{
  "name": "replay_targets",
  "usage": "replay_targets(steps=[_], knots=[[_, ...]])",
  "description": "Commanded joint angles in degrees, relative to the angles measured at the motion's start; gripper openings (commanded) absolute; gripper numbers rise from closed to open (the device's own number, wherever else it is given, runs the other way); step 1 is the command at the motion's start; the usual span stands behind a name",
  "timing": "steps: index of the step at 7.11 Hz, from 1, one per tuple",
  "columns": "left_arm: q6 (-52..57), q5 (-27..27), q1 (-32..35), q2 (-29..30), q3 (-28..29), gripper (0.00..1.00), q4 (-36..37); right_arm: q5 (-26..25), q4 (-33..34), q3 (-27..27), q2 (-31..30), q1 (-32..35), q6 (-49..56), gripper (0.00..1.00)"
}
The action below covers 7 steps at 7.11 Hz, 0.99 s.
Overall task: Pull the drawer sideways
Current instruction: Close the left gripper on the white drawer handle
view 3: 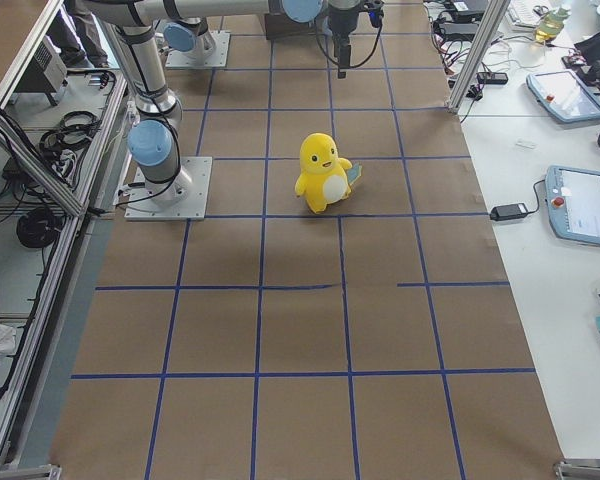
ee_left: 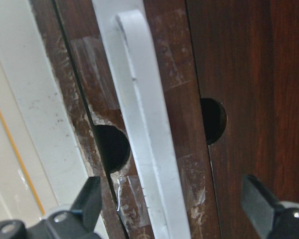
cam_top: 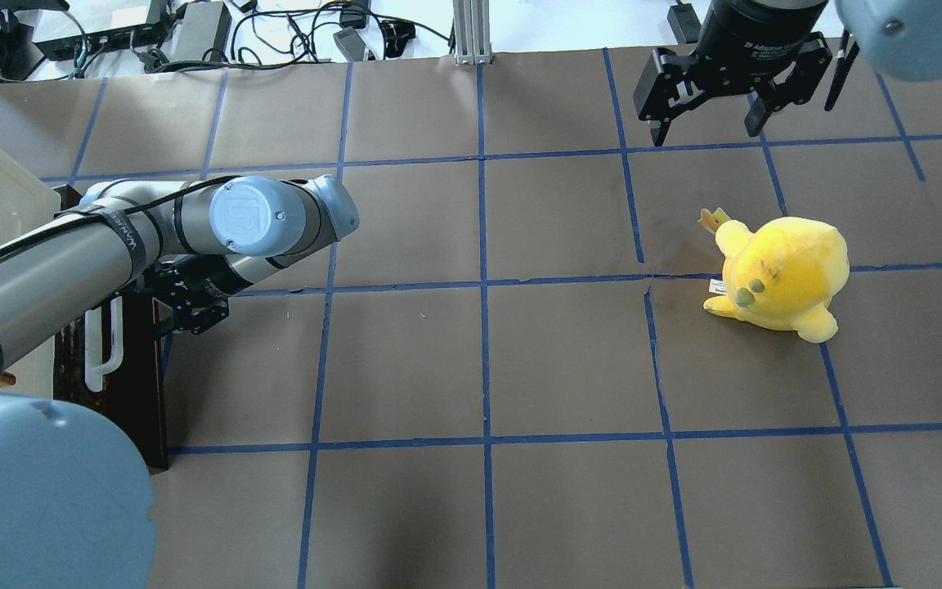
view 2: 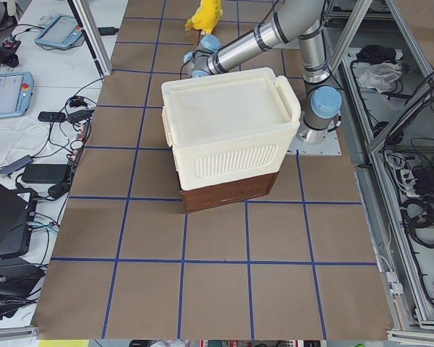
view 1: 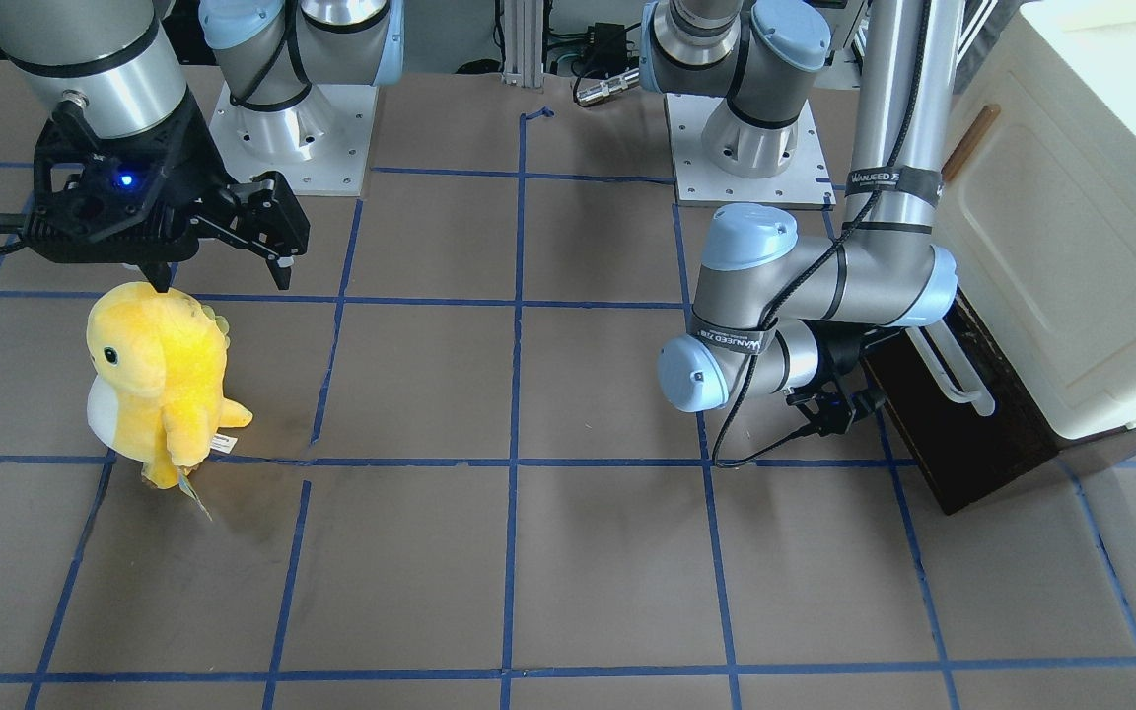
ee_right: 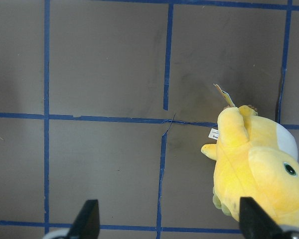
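Observation:
The dark-brown drawer (view 1: 962, 444) sits at the base of the cream cabinet (view 1: 1071, 227), with its white bar handle (view 1: 953, 370) facing the table. In the left wrist view the handle (ee_left: 144, 134) runs up the drawer front (ee_left: 239, 74). My left gripper (ee_left: 172, 209) is open, with one finger on each side of the handle and close to the front; it also shows in the overhead view (cam_top: 193, 307). My right gripper (cam_top: 704, 131) is open and empty, hovering above the table far from the drawer.
A yellow plush toy (cam_top: 782, 274) stands on the table below and near my right gripper (ee_right: 169, 219), and it shows in the right wrist view (ee_right: 259, 169). The brown table is crossed by blue tape lines (cam_top: 483, 282). The arm bases stand at the back.

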<state>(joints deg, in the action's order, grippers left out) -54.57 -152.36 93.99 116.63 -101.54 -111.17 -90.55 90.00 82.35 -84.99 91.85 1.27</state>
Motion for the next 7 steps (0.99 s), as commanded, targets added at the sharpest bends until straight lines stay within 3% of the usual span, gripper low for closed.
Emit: replay_targets(steps=[1, 4, 6, 7], knots=[[-4.0, 2.9, 0.0, 0.3, 1.7, 0.98, 0.2, -0.1, 0.0, 0.0, 0.0, 0.0, 0.0, 1.00], [-4.2, 6.3, -2.0, 1.5, 2.5, 0.95, 0.0, 0.0, 0.0, 0.0, 0.0, 0.0, 0.0, 1.00], [-4.0, 5.6, -2.0, 1.3, 3.4, 0.93, -0.6, 0.0, 0.0, 0.0, 0.0, 0.0, 0.0, 1.00], [-3.4, 4.4, -2.0, 0.5, 3.5, 0.87, -0.7, 0.0, 0.0, 0.0, 0.0, 0.0, 0.0, 1.00]])
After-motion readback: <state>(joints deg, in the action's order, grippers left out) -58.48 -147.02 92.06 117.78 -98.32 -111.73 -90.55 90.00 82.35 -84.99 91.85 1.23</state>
